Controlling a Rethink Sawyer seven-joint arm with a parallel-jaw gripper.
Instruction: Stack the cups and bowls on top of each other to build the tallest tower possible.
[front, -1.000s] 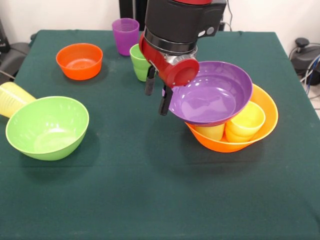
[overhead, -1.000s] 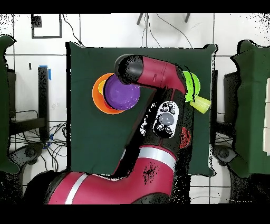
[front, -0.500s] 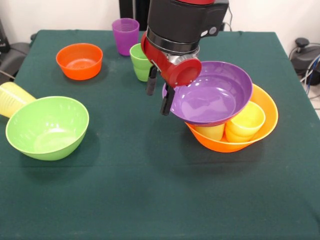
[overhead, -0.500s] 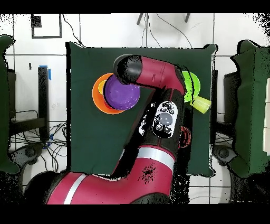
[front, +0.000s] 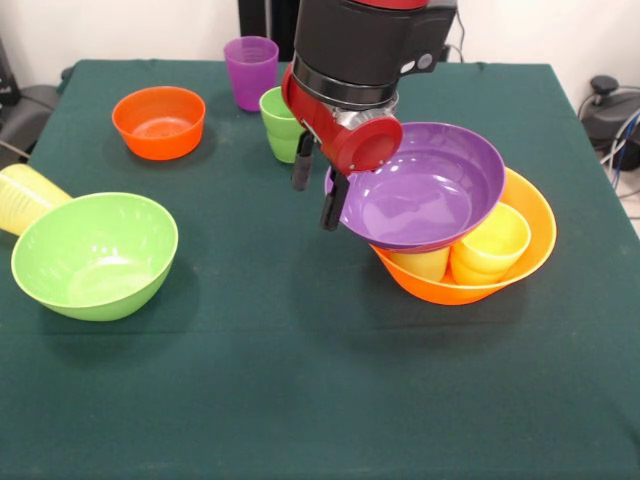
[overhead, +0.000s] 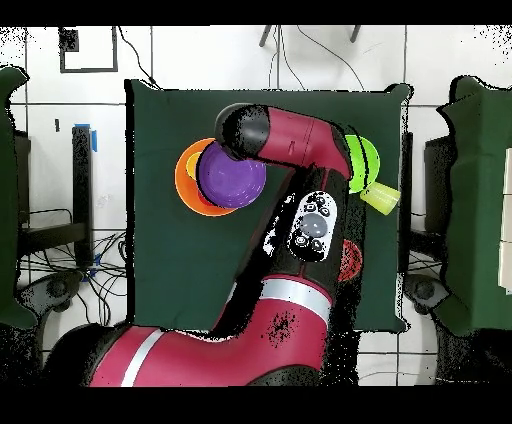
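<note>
1. The arm came down from above at the table's middle; its gripper (front: 317, 190) hung at the left rim of the purple bowl (front: 425, 190). The two dark fingers (front: 329, 205) stood apart, one just outside the rim and the other further left, with nothing between them; the jaws were spread.
2. In the overhead view the red arm (overhead: 300, 140) crossed the table and its black wrist covered the gripper, so the fingers could not be made out there.
3. The tower: the yellow-orange bowl (front: 525, 245) sat on the green table (front: 300, 400) as base. Inside it stood a pale yellow cup (front: 495, 238) and what looked like two more yellowish cups, partly hidden. The purple bowl rested tilted on top of these, its left rim overhanging the base.
4. The lime green bowl (front: 95, 255) stood empty at the left. Touching its left side lay a pale yellow ribbed cup (front: 22, 195), on its side and cut off by the frame edge.
5. The small orange bowl (front: 159, 121) stood empty at the far left.
6. The purple cup (front: 251, 70) stood upright at the far edge. The green cup (front: 278, 122) stood just behind the gripper, partly hidden by the wrist; whether it was one cup or nested cups was unclear.
</note>
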